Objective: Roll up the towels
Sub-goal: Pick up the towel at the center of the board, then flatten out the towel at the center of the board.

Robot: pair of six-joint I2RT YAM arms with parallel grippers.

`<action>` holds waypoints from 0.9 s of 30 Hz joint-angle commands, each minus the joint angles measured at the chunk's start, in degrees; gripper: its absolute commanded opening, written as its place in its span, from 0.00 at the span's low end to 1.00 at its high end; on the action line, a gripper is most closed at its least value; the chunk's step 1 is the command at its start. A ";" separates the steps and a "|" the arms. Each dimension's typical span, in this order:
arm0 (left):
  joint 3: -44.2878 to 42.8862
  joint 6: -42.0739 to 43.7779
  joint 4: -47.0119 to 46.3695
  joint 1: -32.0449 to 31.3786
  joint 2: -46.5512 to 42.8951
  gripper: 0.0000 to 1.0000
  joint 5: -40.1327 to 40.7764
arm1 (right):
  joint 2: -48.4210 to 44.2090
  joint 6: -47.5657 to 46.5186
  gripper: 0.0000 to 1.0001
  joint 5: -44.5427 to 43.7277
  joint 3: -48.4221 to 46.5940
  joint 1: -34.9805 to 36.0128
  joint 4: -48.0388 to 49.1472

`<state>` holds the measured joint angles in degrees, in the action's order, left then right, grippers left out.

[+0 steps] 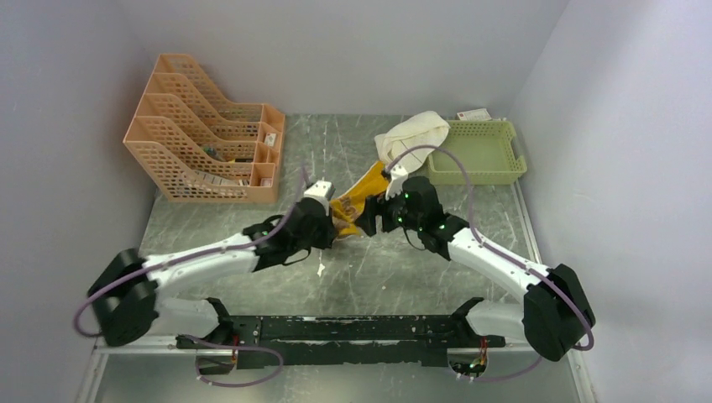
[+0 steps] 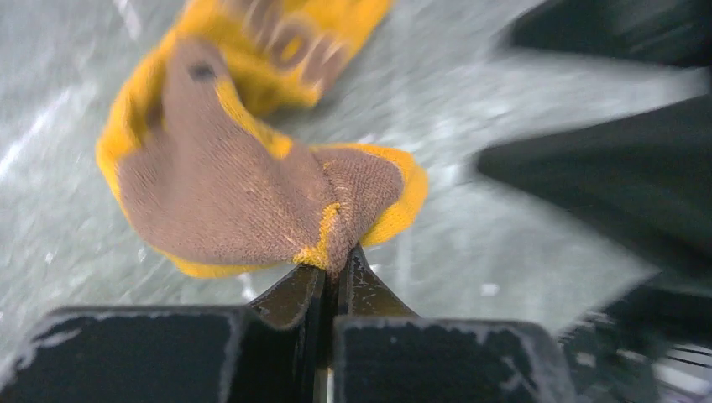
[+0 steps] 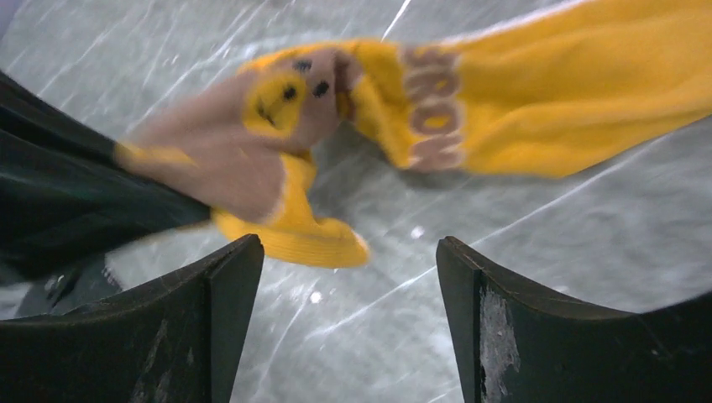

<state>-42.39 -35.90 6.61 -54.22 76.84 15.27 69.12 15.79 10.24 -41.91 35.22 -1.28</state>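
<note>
The mustard-yellow and brown cloth towel (image 1: 354, 204) lies bunched up in the middle of the grey scratched table (image 1: 369, 277), between the two robot arms. It has brown letters and a little smiley face printed on it. One end is folded over, so the brown side shows there. The left gripper (image 2: 336, 267) has its two black fingers pressed tight together, and they are pinching one corner of this towel. The pinched corner is lifted a little off the table, and the rest of the towel rests on it. The right gripper (image 3: 348, 252) sits just beside the same towel on the other side. Its two black fingers are spread wide apart, with only bare table between them, and they do not touch the cloth. The long yellow end of the towel runs away toward the back of the table. There the plain cream-white cloth towel (image 1: 413, 134) lies in a soft heap, partly over the left end of a light green plastic basket (image 1: 479, 177). An orange plastic file rack (image 1: 201, 134) stands at the back left, well apart from both towels.
</note>
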 commanded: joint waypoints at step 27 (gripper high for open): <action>-11.13 5.95 4.03 -0.01 -16.42 0.07 -10.55 | -13.20 1.69 0.13 21.12 10.10 0.20 21.88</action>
<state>-51.70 -30.87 9.76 -54.22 60.75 4.67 56.82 19.31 32.12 -30.22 35.27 22.00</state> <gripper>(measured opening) 0.099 0.286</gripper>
